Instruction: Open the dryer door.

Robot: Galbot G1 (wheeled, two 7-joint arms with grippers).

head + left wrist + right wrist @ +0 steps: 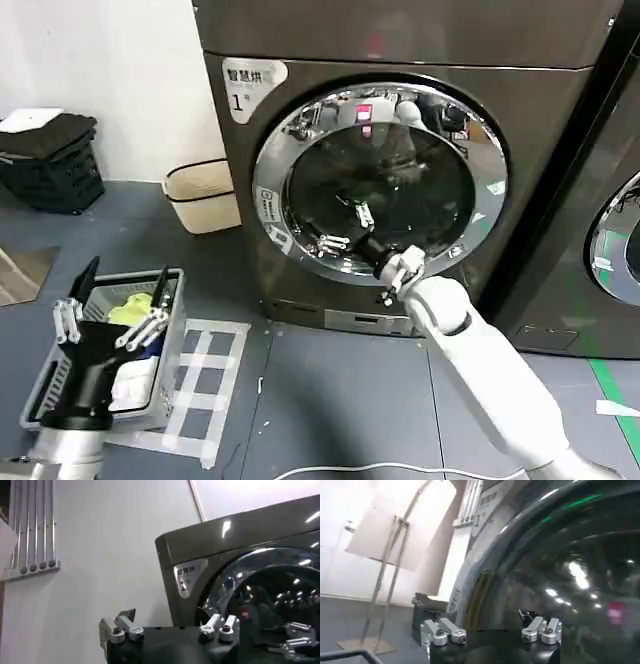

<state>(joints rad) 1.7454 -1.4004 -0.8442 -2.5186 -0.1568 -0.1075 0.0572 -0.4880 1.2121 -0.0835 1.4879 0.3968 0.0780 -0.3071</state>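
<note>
Nearest the head camera, low on the robot's left side, the left hand hangs parked with its fingers spread wide and nothing between them, above a grey basket of cloths on the floor; from its own wrist view the left hand looks across at the machine from well off to the side. Far ahead of it, the right hand is stretched forward on its white arm to the dryer door, the round chrome-rimmed porthole of the grey-brown machine with the "1" sticker. That right hand's fingers stand apart and hold nothing; they sit against or just in front of the dark glass, in its lower-left part, though whether they actually touch it cannot be told. In the right wrist view the right hand has the dryer door directly in front, glass and curved rim close ahead. The door appears shut, flush with the machine's front. What the coming move likely turns on is the rim: the chrome ring lies outward from the right hand on every side, with its lower-left edge nearest, beside the fingers, so the hand would need to shift off the glass to an edge it can hook. The left hand is clearly the nearer one.
</note>
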